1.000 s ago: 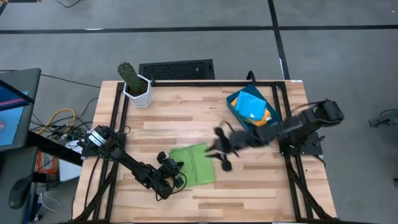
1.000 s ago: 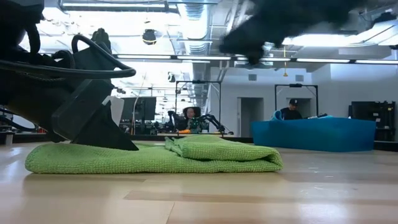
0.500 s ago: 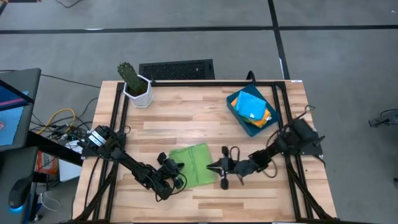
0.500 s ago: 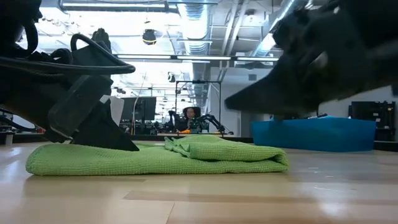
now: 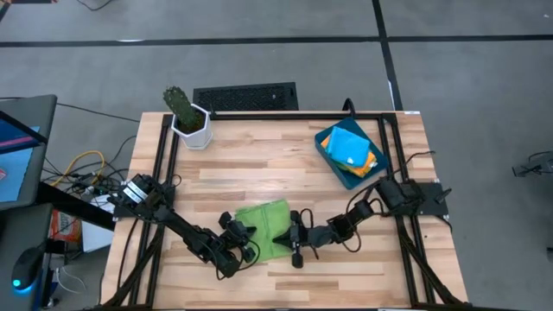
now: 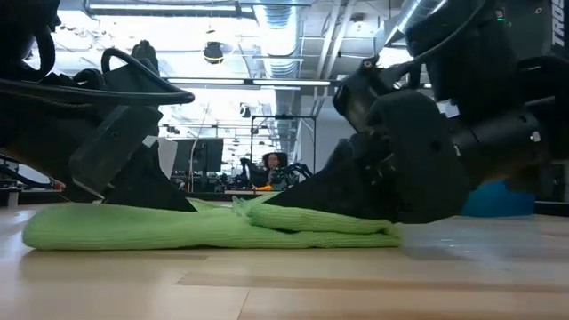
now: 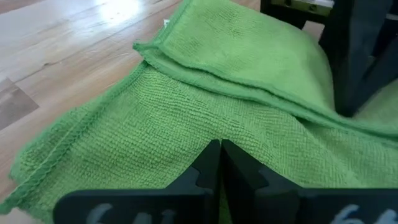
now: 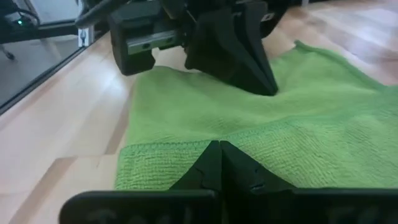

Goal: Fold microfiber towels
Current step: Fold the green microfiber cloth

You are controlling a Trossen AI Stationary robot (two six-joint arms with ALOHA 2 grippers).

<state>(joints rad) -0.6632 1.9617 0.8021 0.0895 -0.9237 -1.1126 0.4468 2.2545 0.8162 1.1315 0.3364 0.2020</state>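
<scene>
A lime green towel (image 5: 263, 226) lies on the wooden table (image 5: 259, 173), near its front edge. It is folded, with the upper layer (image 7: 249, 56) resting on the lower one. My left gripper (image 5: 249, 246) is shut at the towel's near left part. My right gripper (image 5: 290, 235) is shut at its near right edge. The two grippers face each other across the towel. More towels, a bright blue one (image 5: 349, 149) and an orange one (image 5: 373, 161), lie in the dark-blue tray (image 5: 333, 164). My left gripper has its shut fingertips (image 7: 217, 152) on the towel's lower layer (image 7: 186, 130), slanting down from the table's left. Whether cloth is pinched between them is hidden by the fingers. The towel lies flat on the table. My right gripper is shut on the towel's hemmed edge (image 8: 186, 149) at the near right side. The two fingertips (image 8: 219, 152) pinch it, coming almost level from the table's right. One layer or several, I cannot tell. The towel rests on the table.
A potted cactus (image 5: 187, 114) stands at the far left corner. The tray sits at the far right. Bare wood (image 5: 259, 173) lies between them, beyond the towel. A black frame (image 5: 389, 121) runs along the table's edges.
My right gripper has come down from above the table and moved toward the near left, to the towel's right edge. Its fingers have shut there. The towel's left end has spread a little flatter. My left gripper has kept still.
</scene>
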